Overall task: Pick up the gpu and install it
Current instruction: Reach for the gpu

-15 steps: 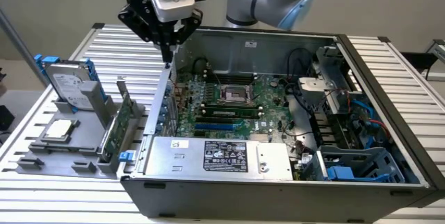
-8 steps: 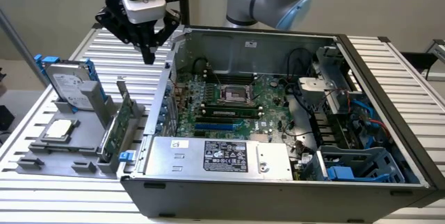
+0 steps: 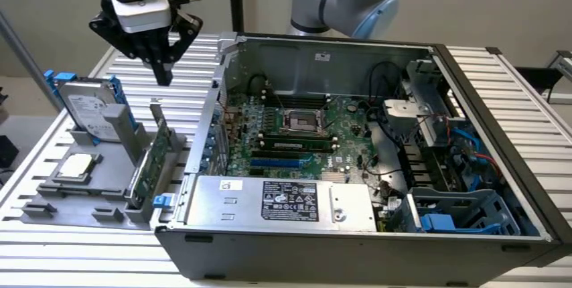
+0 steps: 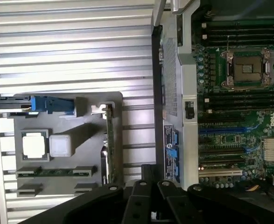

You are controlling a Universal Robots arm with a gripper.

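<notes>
- The gpu (image 3: 146, 161) stands on edge in a slot of the grey tray (image 3: 98, 187), just beside the open computer case (image 3: 358, 248).
- Farther back, the gripper (image 3: 163, 74) hangs above it, clear of it, fingers drawn together, holding nothing.

Open air lies between the gripper (image 3: 163, 74) and the top edge of the gpu (image 3: 159, 154). The gpu stands in a narrow lane, with the hard drive (image 3: 90, 107) on the exterior view's left and the case (image 3: 217, 87) wall on its right (both upright). The case is open above the motherboard (image 3: 349, 117); cables (image 3: 465, 151) crowd its right side.
</notes>
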